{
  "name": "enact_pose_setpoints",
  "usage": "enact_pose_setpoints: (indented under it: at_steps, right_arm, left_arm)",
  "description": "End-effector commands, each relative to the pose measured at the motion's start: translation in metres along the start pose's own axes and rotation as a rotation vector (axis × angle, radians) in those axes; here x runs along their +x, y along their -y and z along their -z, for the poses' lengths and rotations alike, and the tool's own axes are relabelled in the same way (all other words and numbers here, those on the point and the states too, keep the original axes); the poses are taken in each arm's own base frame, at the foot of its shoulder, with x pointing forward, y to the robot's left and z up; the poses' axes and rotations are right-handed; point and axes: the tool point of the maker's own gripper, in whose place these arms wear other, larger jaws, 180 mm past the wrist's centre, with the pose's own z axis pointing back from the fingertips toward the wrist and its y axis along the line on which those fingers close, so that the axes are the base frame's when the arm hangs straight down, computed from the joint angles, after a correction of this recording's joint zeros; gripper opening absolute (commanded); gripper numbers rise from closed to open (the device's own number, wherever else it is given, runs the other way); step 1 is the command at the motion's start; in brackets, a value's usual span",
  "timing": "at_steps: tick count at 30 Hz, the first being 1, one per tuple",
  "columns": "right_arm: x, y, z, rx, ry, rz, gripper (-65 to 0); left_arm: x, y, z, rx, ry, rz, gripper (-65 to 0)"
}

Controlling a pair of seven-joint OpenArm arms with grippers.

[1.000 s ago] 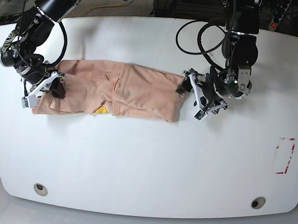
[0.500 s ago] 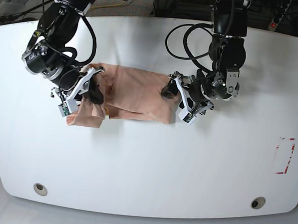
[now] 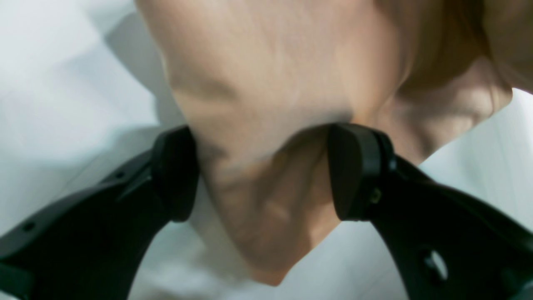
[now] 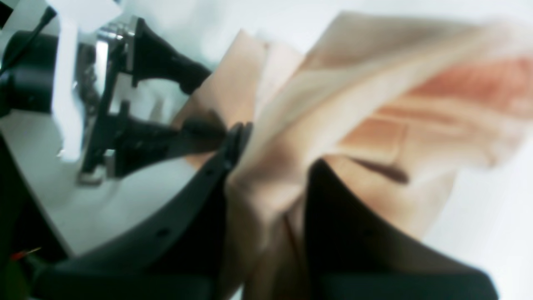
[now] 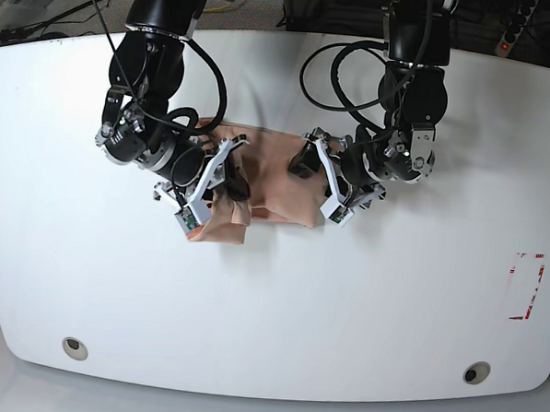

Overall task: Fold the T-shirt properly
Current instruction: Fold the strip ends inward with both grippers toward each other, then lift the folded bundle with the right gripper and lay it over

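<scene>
The peach T-shirt [image 5: 278, 174] lies bunched into a short band on the white table [image 5: 270, 298] between my two grippers. My right gripper [image 5: 232, 183] is shut on its left end, and that end is lifted and doubled over the rest. The right wrist view is blurred, but it shows folds of fabric [image 4: 374, 116] pinched in the right gripper [image 4: 270, 175]. My left gripper [image 5: 311, 180] stands open at the shirt's right edge. In the left wrist view a corner of the cloth [image 3: 270, 83] lies between the spread fingers [image 3: 354, 171] of the left gripper [image 3: 264, 173].
A red-outlined rectangle [image 5: 526, 287] is marked near the table's right edge. Two round holes [image 5: 76, 348] [image 5: 475, 372] sit near the front edge. Black cables [image 5: 342, 71] loop behind the left arm at the back of the table.
My right gripper has carried the shirt's left end far to the right, over the rest. The left gripper has shifted slightly left. The shirt now covers a much shorter span.
</scene>
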Motion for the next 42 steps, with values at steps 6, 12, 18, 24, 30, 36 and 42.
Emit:
enact_pose_setpoints:
  at_steps: [6,12,18,24,30,36,42]
  right_arm:
    - [0.007,0.005,0.022,0.000,-0.015,-0.029,-27.9]
    - [0.018,-0.014,0.035,0.025,-0.044,-0.139,-14.1]
    - [0.034,-0.034,0.038,-0.005,-0.046,-0.190,-14.0]
    - [0.042,-0.052,0.034,-0.030,-0.056,-0.370,-14.0]
    - [0.049,-0.052,0.015,-0.048,-0.017,-0.444,-14.0]
    - [0.047,-0.022,0.002,-0.125,-0.012,-0.380,-14.0]
    - [0.015,-0.014,-0.015,-0.155,-0.074,-0.368,-14.0]
  left_arm:
    - [0.001,-0.001,-0.001,0.009,-0.017,0.012,-20.6]
    - [0.003,-0.001,-0.001,0.007,-0.006,0.014,-20.6]
    - [0.026,0.008,-0.004,-0.050,0.132,-0.044,-20.6]
    - [0.036,-0.004,-0.019,-0.023,0.171,-0.014,-20.6]
    - [0.050,-0.028,-0.050,0.063,0.231,0.019,-20.6]
    - [0.058,-0.072,-0.094,0.200,0.276,0.051,-20.6]
    - [0.043,-0.119,-0.130,0.322,0.236,0.066,-20.6]
